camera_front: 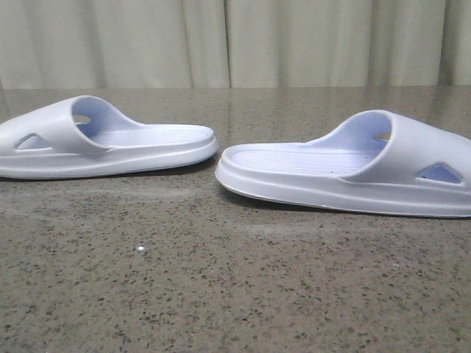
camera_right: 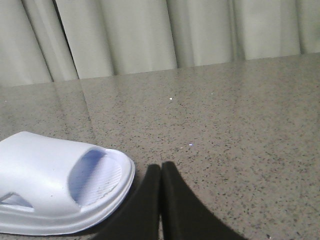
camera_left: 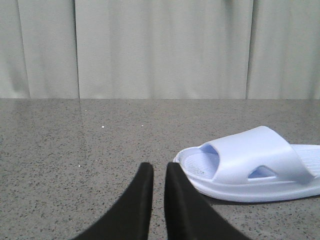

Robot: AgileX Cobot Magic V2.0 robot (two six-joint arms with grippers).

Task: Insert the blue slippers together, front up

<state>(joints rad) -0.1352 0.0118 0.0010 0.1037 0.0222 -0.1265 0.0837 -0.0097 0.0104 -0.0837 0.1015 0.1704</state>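
Observation:
Two pale blue slippers lie sole-down on the speckled stone table, heels facing each other. The left slipper [camera_front: 103,143] points its toe left and the right slipper [camera_front: 353,165] points its toe right. No gripper shows in the front view. In the left wrist view my left gripper [camera_left: 159,170] is empty, its black fingers closed to a thin slit, just beside the toe of the left slipper [camera_left: 250,162]. In the right wrist view my right gripper [camera_right: 160,170] is shut and empty, beside the toe of the right slipper [camera_right: 55,185].
The grey-brown speckled tabletop [camera_front: 235,279] runs back to a pale pleated curtain [camera_front: 235,40]. A small gap separates the two heels near the middle of the table.

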